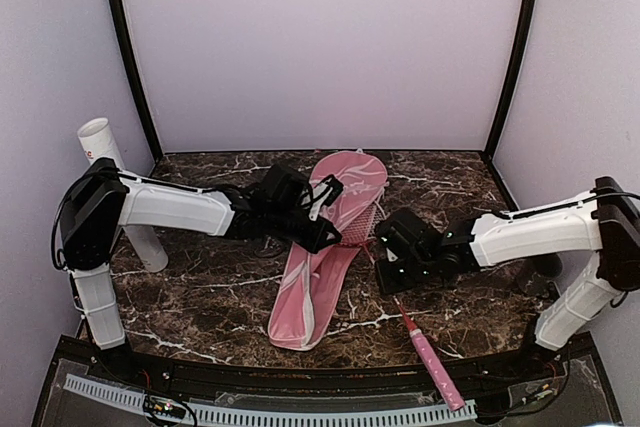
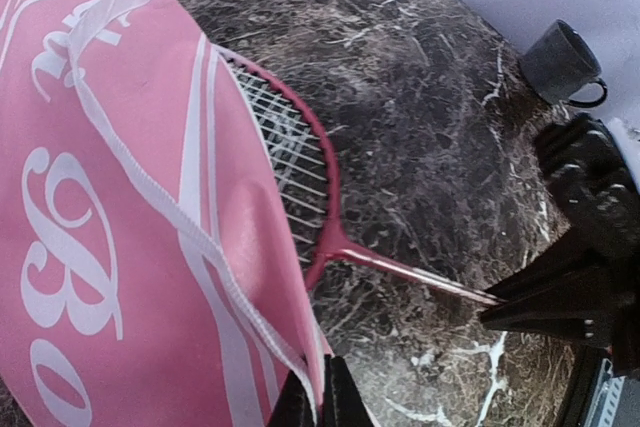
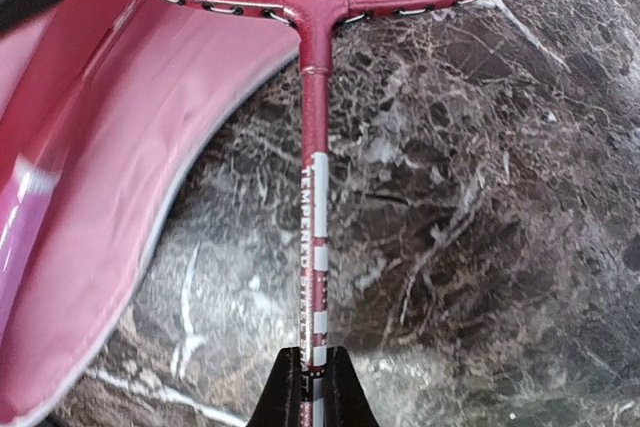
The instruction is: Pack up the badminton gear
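The right tool [image 3: 313,365] pinches the red racket [image 3: 315,97] by its shaft, the head overlapping the pink bag [image 3: 130,147].

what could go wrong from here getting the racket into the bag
1. The left gripper pinches only the thin white trim of the pink bag. If it slips, the mouth could drop onto the racket head and block it.
2. The right gripper is shut on the slim shaft, so the frame may twist when pushed.
3. The dark mug sits near the right arm and could get knocked.
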Motion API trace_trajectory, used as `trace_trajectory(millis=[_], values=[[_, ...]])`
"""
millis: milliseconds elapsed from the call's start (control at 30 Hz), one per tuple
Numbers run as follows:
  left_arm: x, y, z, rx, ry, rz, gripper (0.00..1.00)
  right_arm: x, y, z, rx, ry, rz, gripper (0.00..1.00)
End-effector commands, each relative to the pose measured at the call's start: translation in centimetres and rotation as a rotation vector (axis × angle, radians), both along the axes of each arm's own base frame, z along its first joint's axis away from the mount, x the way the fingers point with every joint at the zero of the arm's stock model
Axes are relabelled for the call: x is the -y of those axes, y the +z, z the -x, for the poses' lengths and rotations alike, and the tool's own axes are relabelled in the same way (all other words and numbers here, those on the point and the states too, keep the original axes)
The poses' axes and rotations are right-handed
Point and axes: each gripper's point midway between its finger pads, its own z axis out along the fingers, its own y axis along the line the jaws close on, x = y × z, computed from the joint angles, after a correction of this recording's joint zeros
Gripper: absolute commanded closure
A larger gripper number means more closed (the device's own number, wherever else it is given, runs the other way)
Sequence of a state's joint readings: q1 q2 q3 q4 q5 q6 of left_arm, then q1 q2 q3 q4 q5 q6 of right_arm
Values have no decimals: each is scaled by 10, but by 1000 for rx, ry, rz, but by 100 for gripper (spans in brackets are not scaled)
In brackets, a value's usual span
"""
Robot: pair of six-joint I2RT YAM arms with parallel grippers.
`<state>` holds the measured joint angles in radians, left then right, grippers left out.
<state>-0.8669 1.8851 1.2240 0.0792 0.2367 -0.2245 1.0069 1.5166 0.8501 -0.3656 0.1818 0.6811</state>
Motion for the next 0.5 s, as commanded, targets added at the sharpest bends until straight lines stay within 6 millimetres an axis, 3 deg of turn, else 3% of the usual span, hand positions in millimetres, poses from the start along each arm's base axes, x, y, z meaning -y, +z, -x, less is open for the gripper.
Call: trace_trajectory(millis=[0,467], values=[[27,20,30,18,-181,106,100,-37,29,-39,120,-71,-141,100],[25,28,41,-56,-30,156,100,-52,16,-92,118,-263,-273,100]])
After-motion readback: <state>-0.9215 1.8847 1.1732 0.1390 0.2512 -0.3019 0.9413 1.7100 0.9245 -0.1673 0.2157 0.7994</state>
